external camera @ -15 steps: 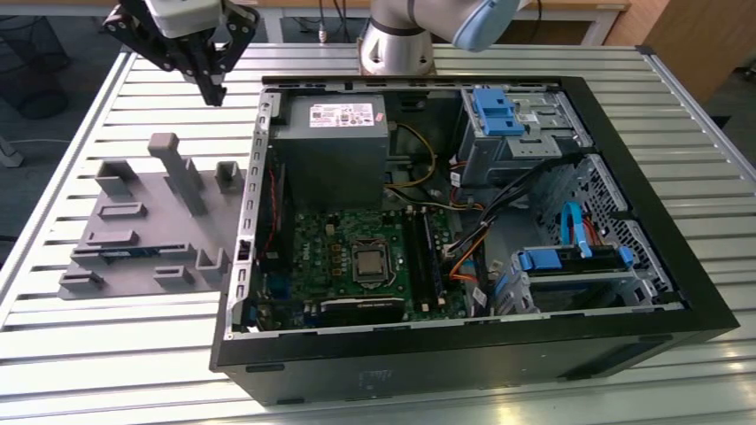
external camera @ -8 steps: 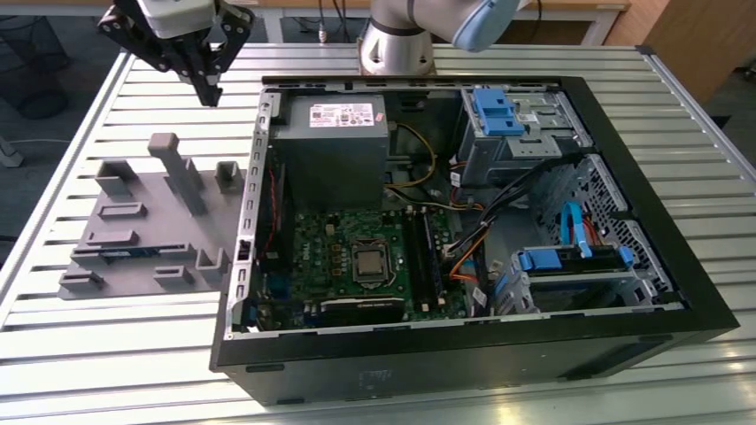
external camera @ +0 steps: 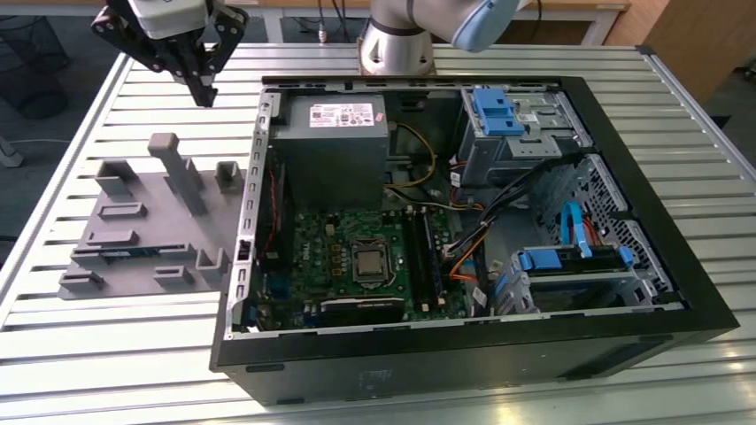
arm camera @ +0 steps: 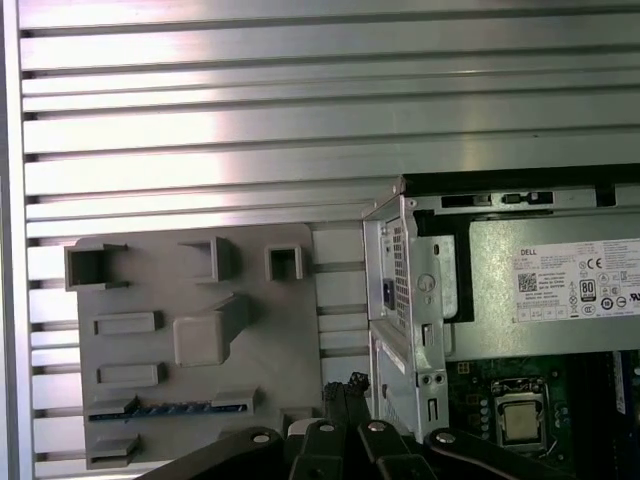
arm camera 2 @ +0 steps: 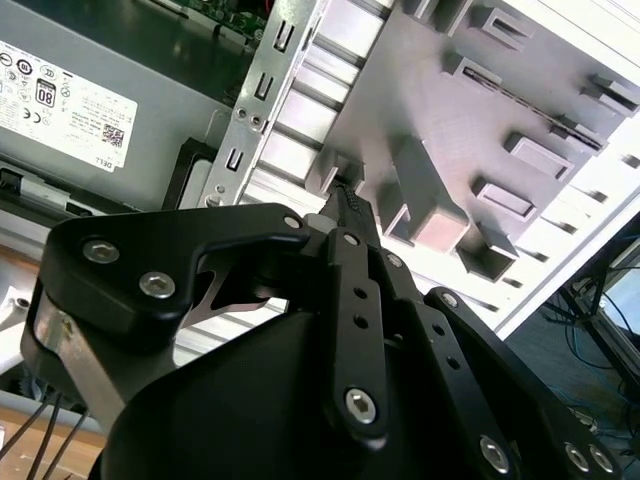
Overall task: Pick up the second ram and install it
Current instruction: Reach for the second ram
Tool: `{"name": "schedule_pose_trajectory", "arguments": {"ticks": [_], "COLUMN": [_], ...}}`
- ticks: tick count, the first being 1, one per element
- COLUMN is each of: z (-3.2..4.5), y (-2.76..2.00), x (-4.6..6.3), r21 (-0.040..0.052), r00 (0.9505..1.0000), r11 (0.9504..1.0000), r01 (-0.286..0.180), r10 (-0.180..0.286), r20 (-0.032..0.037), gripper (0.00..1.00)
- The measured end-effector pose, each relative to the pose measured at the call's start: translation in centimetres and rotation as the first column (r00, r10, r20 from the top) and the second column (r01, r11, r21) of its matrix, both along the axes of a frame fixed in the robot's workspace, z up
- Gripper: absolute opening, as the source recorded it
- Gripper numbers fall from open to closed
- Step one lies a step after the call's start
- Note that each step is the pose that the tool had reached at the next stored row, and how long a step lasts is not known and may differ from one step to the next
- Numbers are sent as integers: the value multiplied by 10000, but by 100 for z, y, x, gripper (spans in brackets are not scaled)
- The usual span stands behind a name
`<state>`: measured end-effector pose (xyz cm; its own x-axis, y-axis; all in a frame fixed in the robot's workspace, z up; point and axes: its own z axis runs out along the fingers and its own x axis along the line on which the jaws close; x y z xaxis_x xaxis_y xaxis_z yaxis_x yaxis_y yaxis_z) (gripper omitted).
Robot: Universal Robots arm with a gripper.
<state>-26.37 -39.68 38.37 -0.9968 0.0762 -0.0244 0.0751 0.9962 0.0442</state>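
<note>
Claw (external camera: 204, 93) hangs above the worktop (external camera: 106, 354), fingers pressed together on nothing, at 12 o'clock of the grey tray (external camera: 165, 232) in the exterior view. The second ram (arm camera: 165, 408) lies in a tray slot, at 9 o'clock of the open computer case (external camera: 473, 359).

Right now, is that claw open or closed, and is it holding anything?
Gripper: jaws closed, holding nothing; the second ram sits in the grey tray.
</note>
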Motion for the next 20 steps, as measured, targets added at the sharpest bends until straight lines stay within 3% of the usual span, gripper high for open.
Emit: {"name": "schedule_pose_trajectory", "arguments": {"ticks": [20], "z": [-11], "y": [0], "x": [-119], "r21": [0], "r00": [10000], "r11": [10000], "r01": [0], "r10": [0], "r20": [0], "gripper": [11]}}
